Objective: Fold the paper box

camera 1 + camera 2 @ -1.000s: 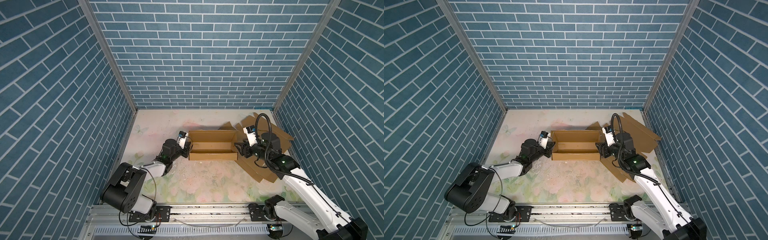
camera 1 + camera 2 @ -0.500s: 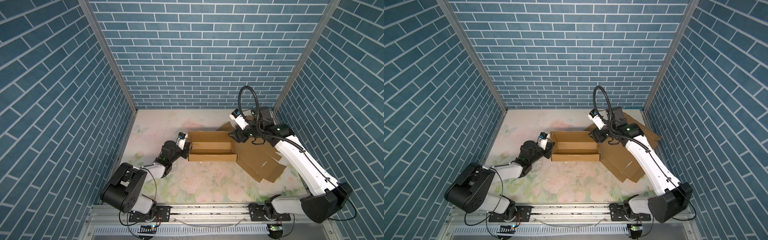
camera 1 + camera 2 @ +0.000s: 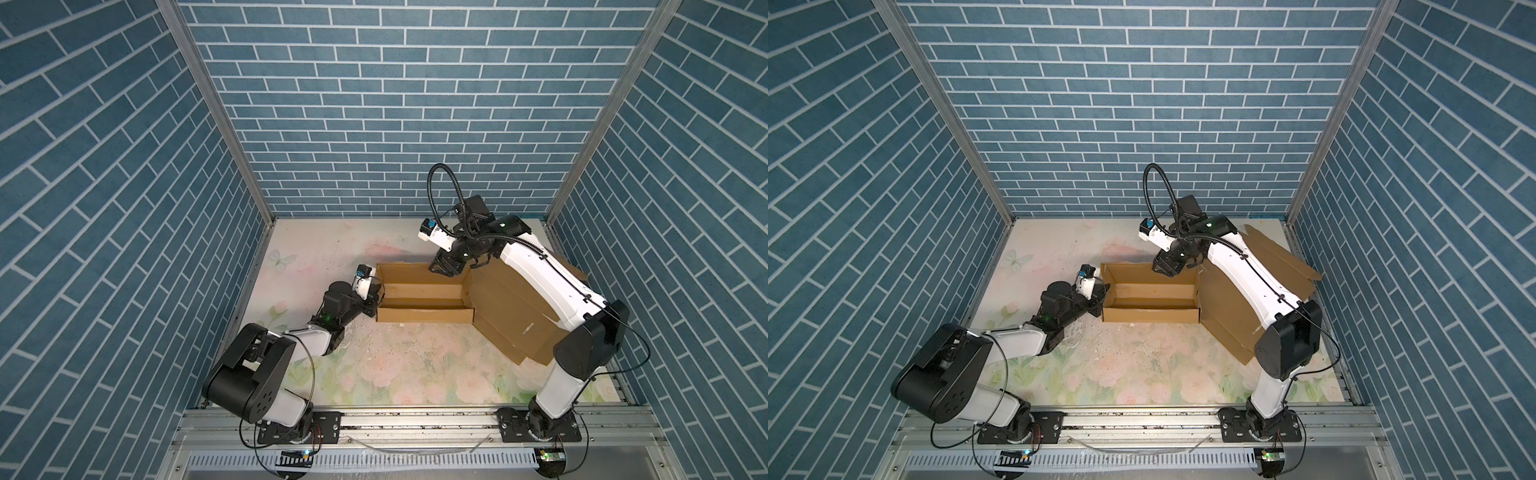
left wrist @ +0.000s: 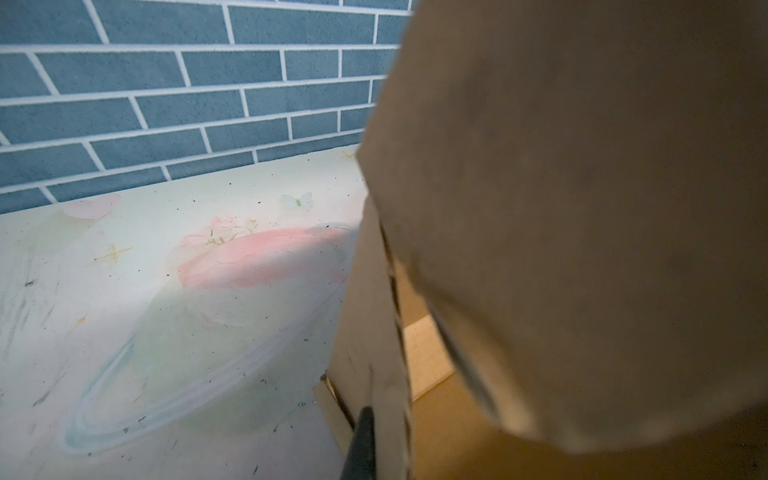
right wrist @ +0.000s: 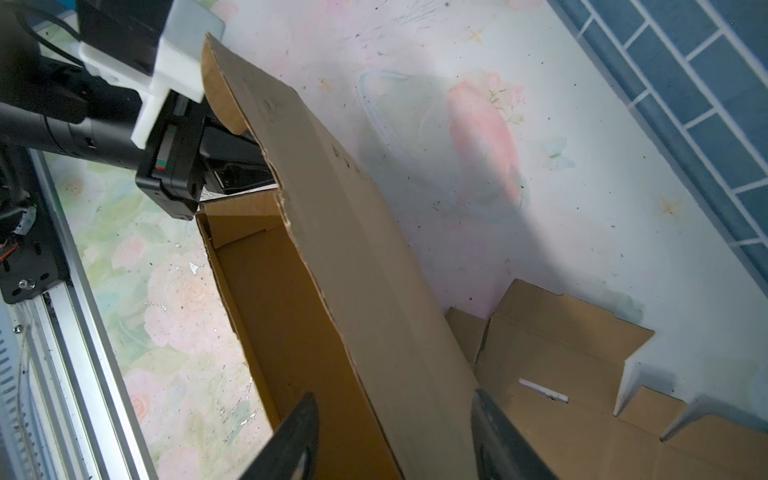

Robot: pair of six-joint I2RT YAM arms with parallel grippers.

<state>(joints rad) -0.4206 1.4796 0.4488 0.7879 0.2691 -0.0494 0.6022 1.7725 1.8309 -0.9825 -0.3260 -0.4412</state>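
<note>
Box point(image 3: 424, 297) sits open-topped at mid-table point(image 3: 374, 374), its long axis running left to right in both top views, a flat lid panel point(image 3: 511, 320) spread beside its right end under the right arm point(image 3: 540, 278); the left gripper point(image 3: 375, 300) is at the left short end, jaws together and seemingly pinched on that end wall, one finger point(image 4: 360, 440) showing against the cardboard's outer face in the left wrist view; the right gripper point(image 3: 444, 269) hangs over the far long wall point(image 5: 353, 249) near its right corner, jaws apart; the right wrist view shows that wall passing between the two fingers point(image 5: 293, 436), with no clear touch on either; from there the wall runs along the box's length toward the left gripper; the right arm is plainly the nearer to this wall, so the next fold likely falls to it: close on the rim and turn it inward, across the short axis, while the left end is held steady.
</note>
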